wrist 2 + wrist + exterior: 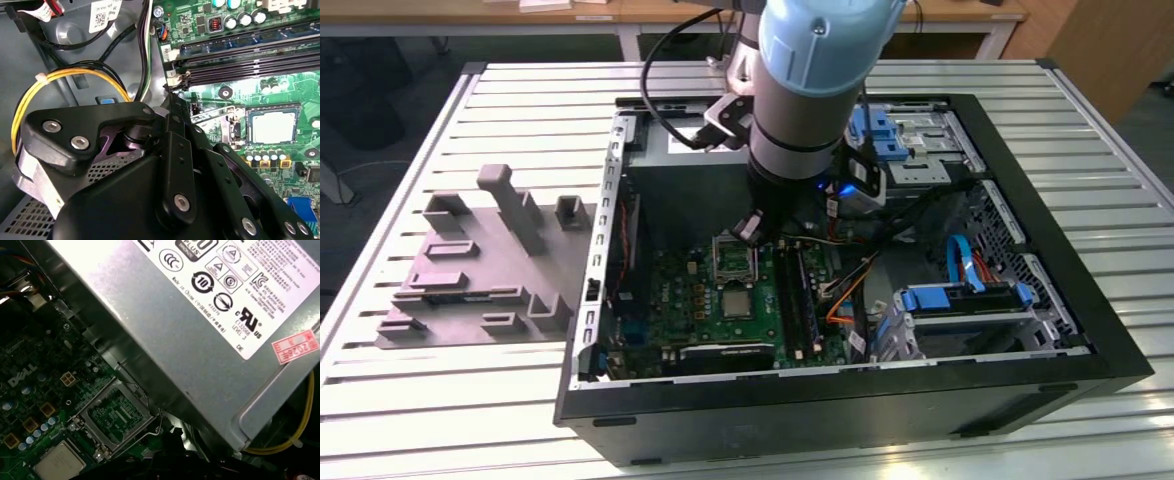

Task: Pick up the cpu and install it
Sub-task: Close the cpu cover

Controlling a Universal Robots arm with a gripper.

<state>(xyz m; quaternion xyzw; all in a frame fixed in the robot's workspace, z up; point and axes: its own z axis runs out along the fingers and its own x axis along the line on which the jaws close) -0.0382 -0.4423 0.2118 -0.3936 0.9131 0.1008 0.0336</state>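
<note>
A: Where's the cpu (738, 304)?
B: Seated flat on the green board (720, 310), centre of the exterior view, beside the open socket frame (732, 260).
A: And the tool (761, 228)?
B: Above that frame inside the computer case (1067, 330); it is pressed together.
A: The grey tray (467, 280)?
B: Left, on the table (427, 400).

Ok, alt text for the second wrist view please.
The cpu sits in its socket on the green circuit board, beyond the arm's black hand. Black memory slots lie past it; yellow wires loop beside the board.
</note>
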